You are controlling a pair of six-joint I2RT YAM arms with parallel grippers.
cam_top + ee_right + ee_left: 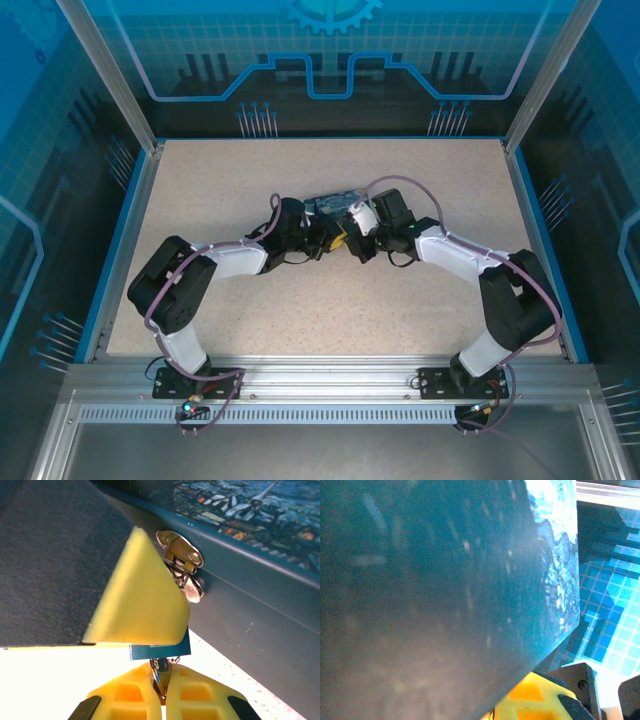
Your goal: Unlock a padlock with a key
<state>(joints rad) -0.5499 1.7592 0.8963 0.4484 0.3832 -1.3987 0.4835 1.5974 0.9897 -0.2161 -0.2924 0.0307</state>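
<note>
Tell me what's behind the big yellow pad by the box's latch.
The silver hasp on the box peeks out past the pad, a small blue plate below. The rest of the latch is covered. The right tool pinches the key underneath.

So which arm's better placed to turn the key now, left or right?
Right. The right gripper is shut on the thin silvery key, just below the latch of the box. The left gripper sits against the box, with no key visible in it.

Robot lab cell, aluminium frame [320, 378], blue circuit-print wall panels [330, 60], speckled table [330, 310]
</note>
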